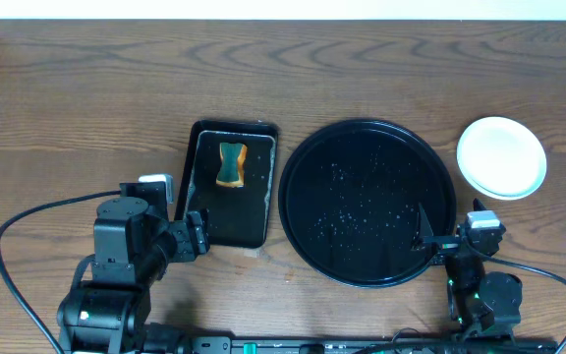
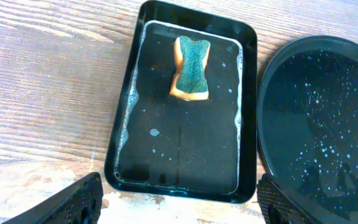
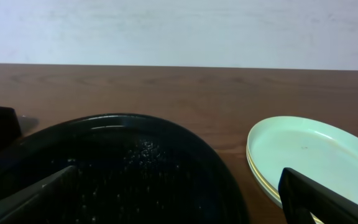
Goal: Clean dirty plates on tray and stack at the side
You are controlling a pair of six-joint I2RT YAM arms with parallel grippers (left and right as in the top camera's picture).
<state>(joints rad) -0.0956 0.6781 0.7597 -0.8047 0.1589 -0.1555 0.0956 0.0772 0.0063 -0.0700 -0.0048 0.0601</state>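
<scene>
The plates point(image 1: 502, 157) lie stacked on the table to the right of the big round black tray point(image 1: 367, 202). The top one is pale mint and looks clean; a pale yellow rim shows under it in the right wrist view point(image 3: 316, 158). The tray holds only water droplets; it also shows in the left wrist view point(image 2: 328, 124) and the right wrist view point(image 3: 123, 174). My left gripper point(image 1: 193, 236) is open and empty at the near end of the sponge tray. My right gripper point(image 1: 450, 241) is open and empty at the tray's near right rim.
A rectangular black sponge tray point(image 1: 232, 182) stands left of the round tray, with a green and orange sponge point(image 1: 231, 164) in shallow water at its far end; both show in the left wrist view, the tray point(image 2: 120, 137) and the sponge point(image 2: 191, 68). Cables run along the near table edge.
</scene>
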